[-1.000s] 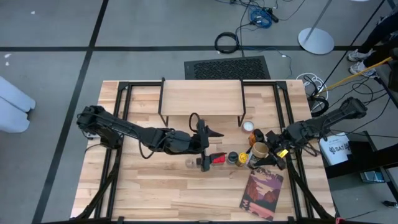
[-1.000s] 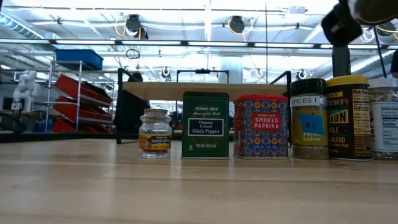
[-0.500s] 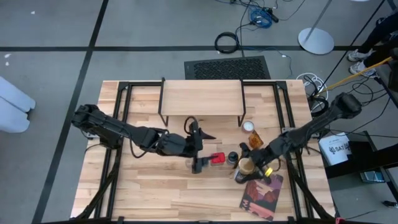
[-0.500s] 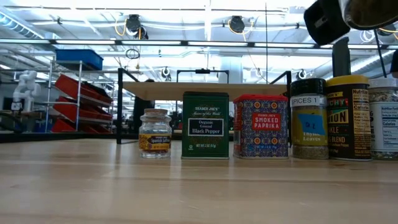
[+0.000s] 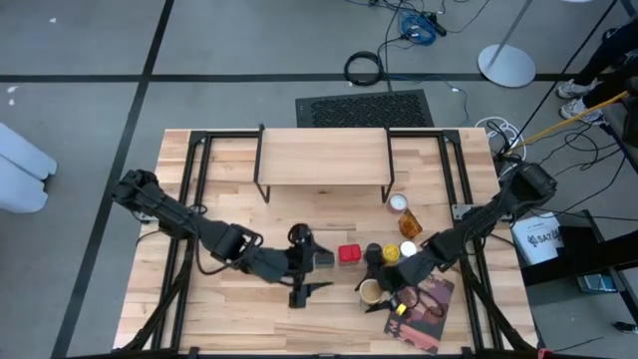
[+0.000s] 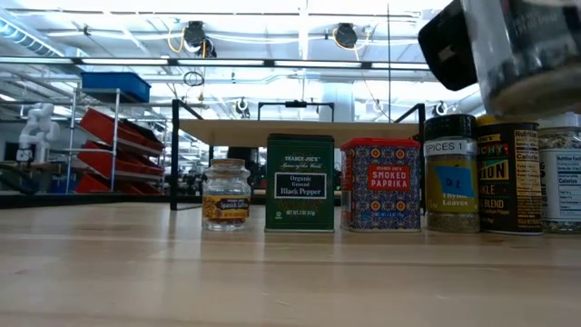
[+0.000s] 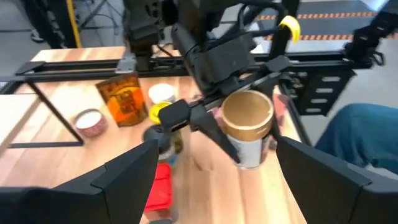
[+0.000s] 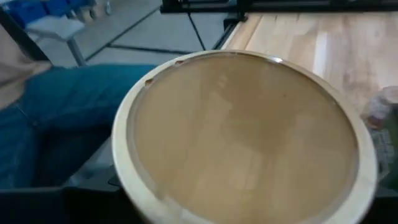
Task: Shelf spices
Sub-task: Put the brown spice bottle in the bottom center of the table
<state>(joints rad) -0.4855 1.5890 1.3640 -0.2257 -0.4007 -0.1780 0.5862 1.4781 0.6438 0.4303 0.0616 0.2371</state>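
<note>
The shelf [image 5: 324, 158] stands at the table's [image 5: 229, 309] far edge. In front of it, the right gripper [image 5: 384, 295] clamps a tan-topped jar [image 7: 247, 118] aloft beside the book [image 5: 424, 314]; the left gripper [image 5: 309, 274], fingers spread and empty, hovers near the red tin [image 5: 347, 253].

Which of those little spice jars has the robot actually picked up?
The tan-topped jar. The right gripper holds it in its fingers, lifted off the table, while the other spices, like the red paprika tin, stand on the wood.
</note>
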